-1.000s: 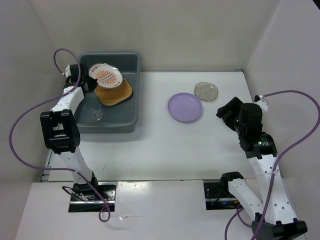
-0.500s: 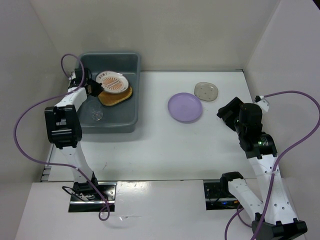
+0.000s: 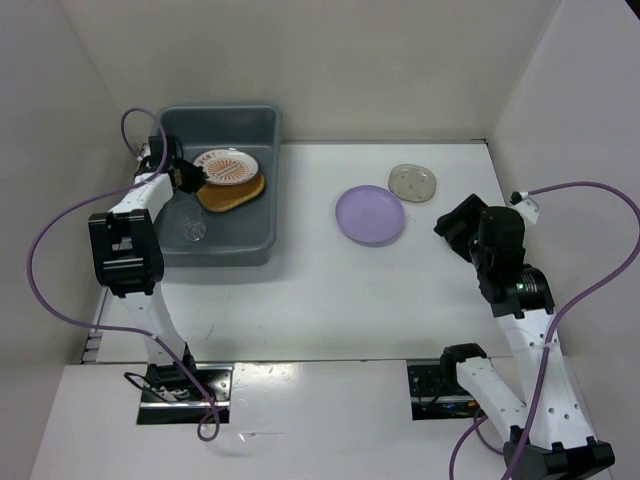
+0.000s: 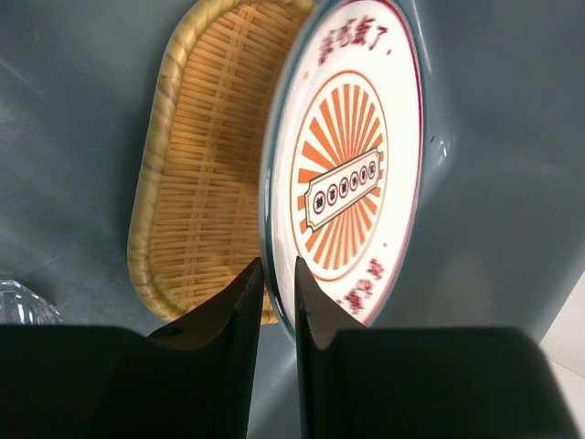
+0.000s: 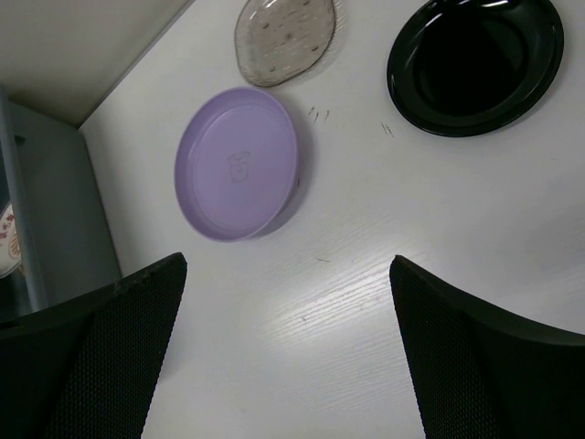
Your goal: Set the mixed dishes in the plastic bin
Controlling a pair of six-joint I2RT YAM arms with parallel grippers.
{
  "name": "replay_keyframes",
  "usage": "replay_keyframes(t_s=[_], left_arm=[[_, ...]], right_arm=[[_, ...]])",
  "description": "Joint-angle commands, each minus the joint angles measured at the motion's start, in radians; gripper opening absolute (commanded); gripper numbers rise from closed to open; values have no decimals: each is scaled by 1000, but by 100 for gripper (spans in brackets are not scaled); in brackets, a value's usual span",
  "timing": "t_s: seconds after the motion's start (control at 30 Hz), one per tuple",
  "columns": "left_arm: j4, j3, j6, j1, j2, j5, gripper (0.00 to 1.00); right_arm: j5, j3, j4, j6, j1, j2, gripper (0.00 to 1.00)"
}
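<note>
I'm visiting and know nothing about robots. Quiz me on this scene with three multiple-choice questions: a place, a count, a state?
1. Where is the tan woven plate? A) on a shelf B) in the grey-blue bin C) on the floor
2. How many dishes lie on the table? A) one B) five C) three
3. The left gripper is: A) shut on the patterned plate B) open, empty C) out of view
Answers: B, the bin's walls surround it; C, lavender plate, translucent dish, black dish; B, its fingers have let go of the plate's rim.
</note>
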Motion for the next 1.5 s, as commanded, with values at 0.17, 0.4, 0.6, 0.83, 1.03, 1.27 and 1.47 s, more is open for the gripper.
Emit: replay_keyframes(t_s=[0.17, 0.4, 0.6, 0.83, 1.03, 1.27, 1.47], left_arm=[[-4, 28, 32, 1, 22, -20, 27], [-44, 49, 67, 1, 65, -40, 30], [-88, 91, 99, 1, 71, -60, 31], [22, 109, 99, 1, -85, 4, 64], [-21, 319, 242, -134, -96, 279, 78], [-145, 506, 478, -499, -67, 218, 86], [-147, 473, 517, -598, 54, 168, 86]], right_arm=[[31, 3, -11, 7, 9, -19, 97], [22, 3, -11, 7, 9, -19, 97], [22, 3, -11, 7, 9, -19, 97], [3, 3, 0, -3, 9, 1, 97], [-6, -6, 9, -3, 9, 1, 97], [-15, -6, 9, -12, 9, 1, 97], [-15, -6, 9, -12, 9, 1, 97]])
